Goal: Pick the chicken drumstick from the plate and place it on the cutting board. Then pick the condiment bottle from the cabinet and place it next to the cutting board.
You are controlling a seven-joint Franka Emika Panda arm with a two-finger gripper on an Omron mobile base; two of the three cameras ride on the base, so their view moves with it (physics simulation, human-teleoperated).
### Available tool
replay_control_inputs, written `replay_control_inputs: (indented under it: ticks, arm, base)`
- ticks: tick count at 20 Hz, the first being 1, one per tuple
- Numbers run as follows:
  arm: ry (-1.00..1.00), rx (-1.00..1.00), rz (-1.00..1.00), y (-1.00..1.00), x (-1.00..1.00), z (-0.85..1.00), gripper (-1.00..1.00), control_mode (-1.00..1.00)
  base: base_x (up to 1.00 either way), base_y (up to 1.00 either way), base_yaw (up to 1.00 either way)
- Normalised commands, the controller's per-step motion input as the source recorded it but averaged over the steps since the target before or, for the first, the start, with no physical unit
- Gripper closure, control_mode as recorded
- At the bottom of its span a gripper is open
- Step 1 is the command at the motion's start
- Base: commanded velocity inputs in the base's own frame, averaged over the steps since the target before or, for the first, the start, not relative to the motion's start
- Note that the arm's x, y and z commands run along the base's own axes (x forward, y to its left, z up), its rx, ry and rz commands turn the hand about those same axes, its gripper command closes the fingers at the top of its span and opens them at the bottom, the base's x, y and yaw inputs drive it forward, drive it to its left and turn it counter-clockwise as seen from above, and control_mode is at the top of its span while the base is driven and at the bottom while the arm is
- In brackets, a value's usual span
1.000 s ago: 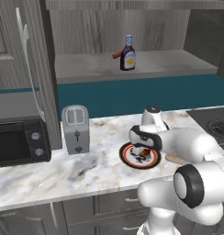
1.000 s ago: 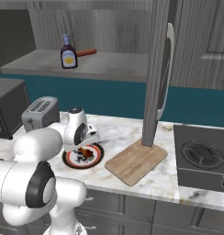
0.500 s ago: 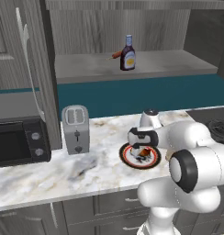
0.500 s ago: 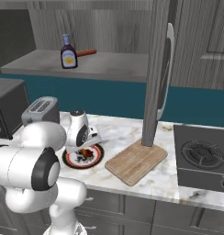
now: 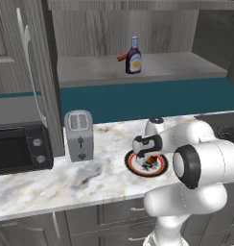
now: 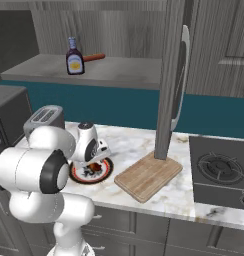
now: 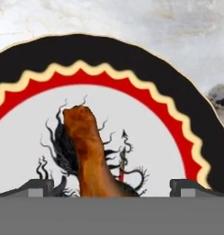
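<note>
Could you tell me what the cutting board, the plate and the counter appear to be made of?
Cutting board: light tan wood, matte, with faint grain lines. Plate: probably glazed ceramic, a smooth white centre with dark drawing and a black-and-red rim. Counter: marble-like stone, white with grey veining, slightly glossy. All rendered, so these are looks only.

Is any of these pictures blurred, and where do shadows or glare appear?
Hand view: sharp; the chicken drumstick and plate rim are crisp, without glare. Left base view: soft dark smudge on the counter near the toaster. Right base view: the cutting board is evenly lit.
</note>
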Motion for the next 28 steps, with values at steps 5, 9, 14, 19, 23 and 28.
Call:
replay_control_inputs:
  ticks: [5,9,14,19,23,28]
  arm:
    - [0.0,0.0,0.02,0.0,0.1,-0.19,-1.0,-1.0]
    - [0.0,0.0,0.02,0.0,0.09,-0.21,1.0,-1.0]
    - [0.0,0.0,0.02,0.0,0.01,-0.06,1.0,-1.0]
    - [0.0,0.0,0.0,0.0,0.0,0.01,1.0,-1.0]
    - [0.0,-0.01,0.0,-0.07,-0.04,0.25,1.0,-1.0]
    - [0.0,0.0,0.0,-0.13,-0.07,0.36,1.0,-1.0]
  base:
    - [0.0,0.0,0.0]
    - [0.0,0.0,0.0]
    - [0.0,0.0,0.0]
    - [0.0,0.0,0.0]
    - [0.0,0.0,0.0]
    - [0.0,0.0,0.0]
